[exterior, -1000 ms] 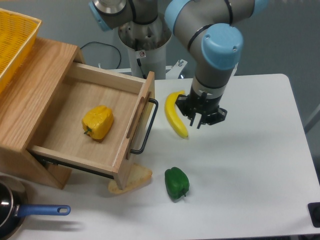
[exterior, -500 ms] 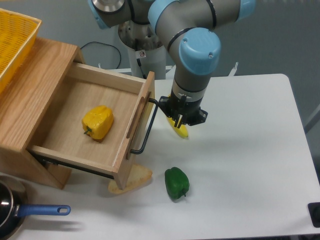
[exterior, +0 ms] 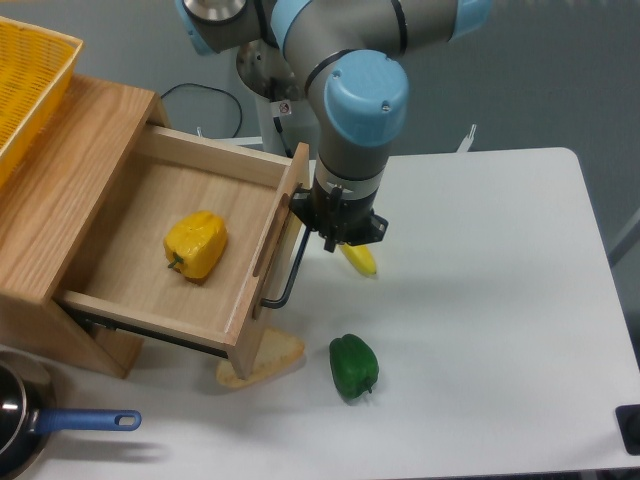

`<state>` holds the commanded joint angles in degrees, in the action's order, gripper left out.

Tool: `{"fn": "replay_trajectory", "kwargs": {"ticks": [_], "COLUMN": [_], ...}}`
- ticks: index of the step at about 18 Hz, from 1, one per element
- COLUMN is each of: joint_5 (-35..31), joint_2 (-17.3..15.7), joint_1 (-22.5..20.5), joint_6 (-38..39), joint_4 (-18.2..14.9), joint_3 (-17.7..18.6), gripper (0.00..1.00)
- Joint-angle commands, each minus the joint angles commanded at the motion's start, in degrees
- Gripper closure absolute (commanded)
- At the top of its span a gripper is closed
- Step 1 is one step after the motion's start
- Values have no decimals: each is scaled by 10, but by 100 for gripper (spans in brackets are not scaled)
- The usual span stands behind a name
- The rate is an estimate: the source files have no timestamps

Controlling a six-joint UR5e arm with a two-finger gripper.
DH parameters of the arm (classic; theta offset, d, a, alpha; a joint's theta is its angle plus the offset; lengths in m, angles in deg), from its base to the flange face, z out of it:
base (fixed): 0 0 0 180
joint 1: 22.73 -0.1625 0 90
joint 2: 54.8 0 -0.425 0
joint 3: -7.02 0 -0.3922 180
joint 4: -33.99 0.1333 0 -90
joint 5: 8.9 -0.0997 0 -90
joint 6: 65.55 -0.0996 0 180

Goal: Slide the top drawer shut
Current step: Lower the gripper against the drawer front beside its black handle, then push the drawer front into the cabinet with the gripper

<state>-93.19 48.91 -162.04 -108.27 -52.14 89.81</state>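
Top drawer [exterior: 165, 250] pulled well out at 9 o'clock of my claw [exterior: 335, 238], yellow pepper [exterior: 196, 245] inside. Rigid oak, light load, should slide easy on runners. No grip needed: push flat front panel beside black bar handle [exterior: 292, 262]. Claw finger gap: cannot tell.

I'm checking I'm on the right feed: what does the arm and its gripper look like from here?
The arm is a run of fat grey metallic tube segments with glossy light-blue caps at the joints and black rings at the seams. Its wrist ends in a small black two-finger gripper. The pale base column carries a small red-and-white sticker. No cables show on the arm itself.
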Motion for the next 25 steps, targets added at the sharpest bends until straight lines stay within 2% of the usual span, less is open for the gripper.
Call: {"fn": "replay_trajectory", "kwargs": {"ticks": [10, 25], "joint_5": [16, 22], "joint_2": [-4, -11], "joint_1": [11, 72], "joint_6": [18, 72], "joint_4": [0, 1], "joint_3": [2, 7], "gripper": [98, 97]}}
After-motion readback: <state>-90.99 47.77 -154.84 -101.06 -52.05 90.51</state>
